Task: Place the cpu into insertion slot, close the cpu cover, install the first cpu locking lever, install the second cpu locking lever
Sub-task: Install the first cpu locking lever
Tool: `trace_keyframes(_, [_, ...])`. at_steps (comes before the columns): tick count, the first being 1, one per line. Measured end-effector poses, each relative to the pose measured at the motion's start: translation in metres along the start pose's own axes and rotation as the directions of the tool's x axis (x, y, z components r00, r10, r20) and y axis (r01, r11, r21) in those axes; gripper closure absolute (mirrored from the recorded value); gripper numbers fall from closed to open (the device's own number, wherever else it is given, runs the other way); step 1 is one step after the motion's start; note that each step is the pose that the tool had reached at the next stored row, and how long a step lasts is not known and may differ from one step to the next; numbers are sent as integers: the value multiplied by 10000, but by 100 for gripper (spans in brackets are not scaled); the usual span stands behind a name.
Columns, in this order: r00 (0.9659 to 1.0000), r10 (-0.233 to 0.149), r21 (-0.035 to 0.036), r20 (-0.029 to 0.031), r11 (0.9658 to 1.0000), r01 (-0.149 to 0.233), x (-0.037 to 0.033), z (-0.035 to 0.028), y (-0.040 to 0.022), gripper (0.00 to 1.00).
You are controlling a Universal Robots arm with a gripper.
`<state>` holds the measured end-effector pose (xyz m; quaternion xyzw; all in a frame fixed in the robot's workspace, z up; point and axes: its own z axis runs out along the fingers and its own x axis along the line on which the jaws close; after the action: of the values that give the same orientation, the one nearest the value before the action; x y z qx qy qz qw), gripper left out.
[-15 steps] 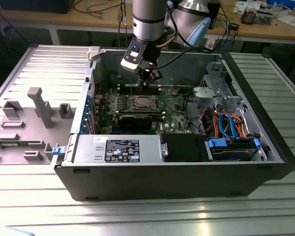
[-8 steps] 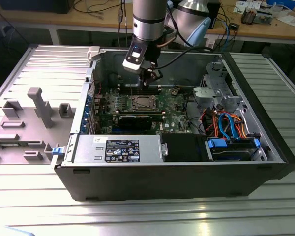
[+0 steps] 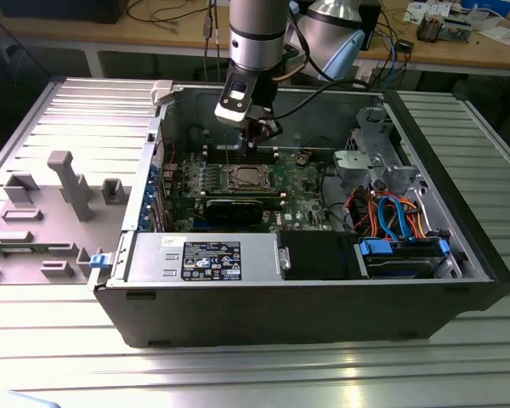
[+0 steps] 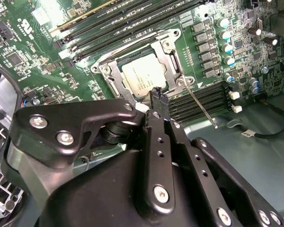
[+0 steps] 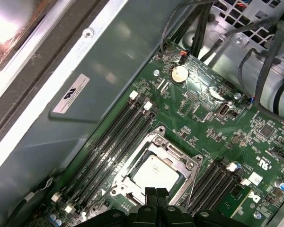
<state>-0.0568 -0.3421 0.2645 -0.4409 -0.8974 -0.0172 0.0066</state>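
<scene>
The cpu, a silver-grey square, lies flat in the insertion slot on the green board. The cpu cover lies down around it as a silver frame. One thin locking lever sticks out slantwise over the memory slots, away from the socket. Another lever runs along the socket's opposite edge. My gripper hangs just above the socket's edge, shut, with nothing between its black fingertips.
The board sits in an open computer case on a ribbed metal table. Long memory slots flank the socket on both sides. A black expansion card, a power supply and drive bays with coloured cables crowd the case.
</scene>
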Motion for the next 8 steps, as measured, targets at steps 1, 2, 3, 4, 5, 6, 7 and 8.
trace_keyframes(1, [10000,-50,1,-1,10000,50,0,0,0,89])
trace_keyframes(2, [9999,-106,3,-2,9999,106,0,0,0,89])
trace_keyframes(3, [9998,-185,5,-4,9998,185,0,0,0,89])
trace_keyframes(4, [9996,-284,8,-7,9996,284,0,0,0,89])
trace_keyframes(5, [9990,-451,11,-11,9990,451,0,0,0,89])
trace_keyframes(6, [9977,-674,18,-17,9977,674,0,0,0,89])
trace_keyframes(7, [9968,-800,20,-20,9968,800,0,0,0,89])
trace_keyframes(8, [9958,-918,23,-23,9958,918,0,0,0,89])
